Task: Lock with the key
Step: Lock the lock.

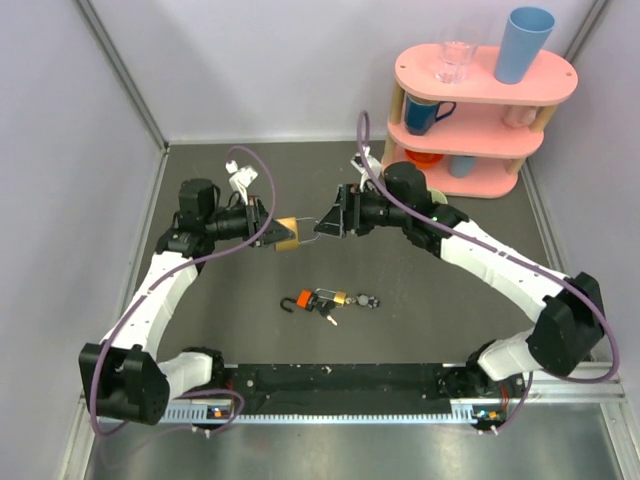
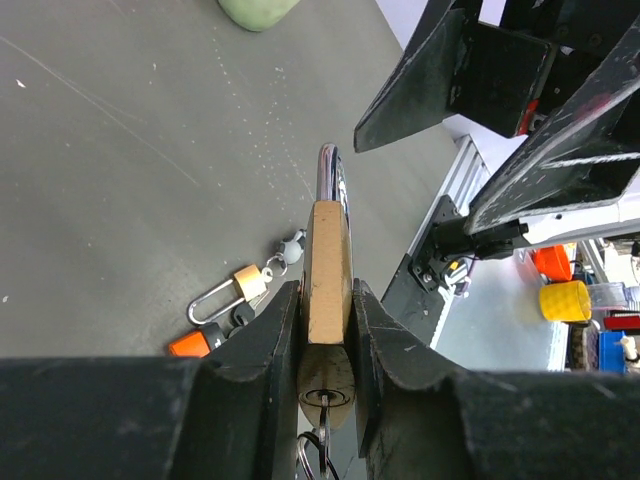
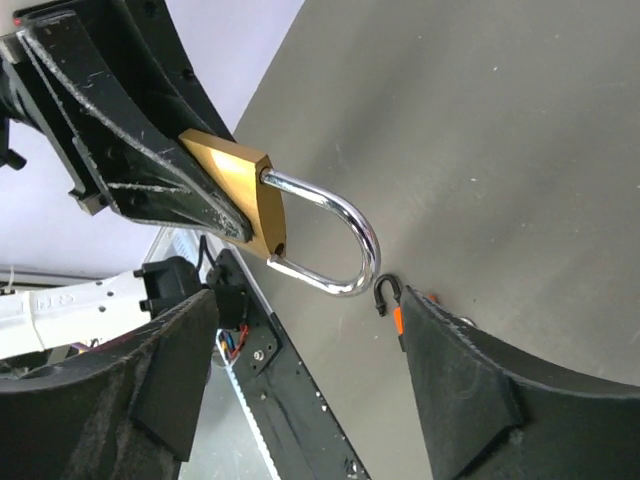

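key (image 2: 325,412) being carried in underside of large brass padlock (image 3: 238,190), between left gripper (image 2: 325,290) jaws being pressed onto its body, right gripper (image 1: 322,224) jaws being held wide, empty, three padlocks being counted, two lying on bench (image 1: 450,300)

Gold padlock (image 3: 235,190), silver shackle (image 3: 305,188); pink shelf (image 1: 560,80), blue cup (image 1: 525,45); small lock (image 1: 305,298) looks orange and black

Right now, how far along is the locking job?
Done: left gripper clamps the large brass padlock, with the key in its keyhole. In hand: open right gripper faces the silver shackle, whose free leg looks unseated. Left: press the shackle home, then turn the key.
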### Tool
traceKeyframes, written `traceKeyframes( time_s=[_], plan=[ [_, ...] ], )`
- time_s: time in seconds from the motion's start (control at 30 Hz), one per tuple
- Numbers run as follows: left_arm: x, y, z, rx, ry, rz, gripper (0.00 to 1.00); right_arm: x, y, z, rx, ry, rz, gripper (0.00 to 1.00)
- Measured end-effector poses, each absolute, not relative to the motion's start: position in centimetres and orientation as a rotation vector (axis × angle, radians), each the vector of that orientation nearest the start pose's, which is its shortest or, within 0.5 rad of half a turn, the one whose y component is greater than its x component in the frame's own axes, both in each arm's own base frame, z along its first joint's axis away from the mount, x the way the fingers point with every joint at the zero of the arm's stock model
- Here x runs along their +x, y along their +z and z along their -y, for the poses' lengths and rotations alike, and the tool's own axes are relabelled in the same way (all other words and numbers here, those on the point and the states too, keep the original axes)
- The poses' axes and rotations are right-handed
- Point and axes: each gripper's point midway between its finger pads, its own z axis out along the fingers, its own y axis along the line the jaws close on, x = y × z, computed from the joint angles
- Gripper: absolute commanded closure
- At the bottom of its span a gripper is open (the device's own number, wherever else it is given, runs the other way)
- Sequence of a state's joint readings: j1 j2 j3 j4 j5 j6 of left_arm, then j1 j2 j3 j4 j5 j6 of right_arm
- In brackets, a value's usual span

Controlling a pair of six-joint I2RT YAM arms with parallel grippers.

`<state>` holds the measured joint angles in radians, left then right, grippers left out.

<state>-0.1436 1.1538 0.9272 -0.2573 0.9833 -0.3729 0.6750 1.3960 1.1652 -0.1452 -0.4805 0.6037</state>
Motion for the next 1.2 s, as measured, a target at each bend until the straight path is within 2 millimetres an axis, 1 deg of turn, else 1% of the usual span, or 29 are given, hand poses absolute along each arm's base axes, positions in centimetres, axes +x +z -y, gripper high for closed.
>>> traceKeyframes(
  time_s=[0.03,0.07,0.13,0.2,0.33,0.47,0.63,0.67,0.7,0.73,0.77,0.8,0.97,1.0,1.1,1.2],
  plan=[
    [26.2,25.0,19.4,0.409,-1.316,-2.027,1.0,26.2,26.3,-34.5,-0.441,1.27,-2.1,0.33],
    [26.2,25.0,19.3,0.411,-1.311,-2.028,1.0,26.2,26.1,-34.8,-0.452,1.266,-2.107,0.34],
    [26.1,25.0,19.3,0.414,-1.309,-2.025,1.0,26.2,25.5,-35.1,-0.468,1.252,-2.124,0.37],
    [26.0,25.1,19.3,0.418,-1.307,-2.024,1.0,26.3,25.0,-35.1,-0.472,1.228,-2.14,0.4],
    [26.0,25.0,19.3,0.418,-1.308,-2.028,1.0,26.6,24.3,-34.7,-0.47,1.18,-2.158,0.5],
    [25.8,25.0,19.3,0.418,-1.316,-2.031,1.0,26.8,23.8,-34.6,-0.466,1.155,-2.176,0.54],
    [25.6,25.1,19.4,0.413,-1.336,-2.034,1.0,27.3,23.0,-35.1,-0.477,1.142,-2.194,0.59],
    [25.6,25.1,19.4,0.413,-1.34,-2.034,1.0,27.2,22.8,-35.3,-0.482,1.14,-2.199,0.6],
    [25.5,25.2,19.5,0.412,-1.345,-2.034,1.0,27.2,22.7,-35.4,-0.487,1.14,-2.201,0.64],
    [25.5,25.3,19.5,0.412,-1.349,-2.032,1.0,27.1,22.6,-35.6,-0.492,1.14,-2.205,0.65],
    [25.5,25.3,19.5,0.41,-1.352,-2.031,1.0,27.1,22.5,-35.7,-0.498,1.138,-2.205,0.66],
    [25.5,25.4,19.5,0.407,-1.356,-2.03,1.0,27.0,22.5,-35.8,-0.5,1.141,-2.204,0.69],
    [25.4,25.7,19.6,0.407,-1.369,-2.021,1.0,27.0,22.6,-36.1,-0.506,1.15,-2.193,0.81],
    [25.4,25.7,19.6,0.406,-1.369,-2.022,1.0,27.0,22.7,-36.2,-0.508,1.153,-2.188,0.86],
    [25.4,25.8,19.6,0.401,-1.375,-2.023,1.0,27.1,23.0,-36.3,-0.506,1.155,-2.181,0.94],
    [25.4,26.0,19.6,0.398,-1.373,-2.017,1.0,27.1,23.0,-36.3,-0.504,1.158,-2.178,0.98]
  ],
)
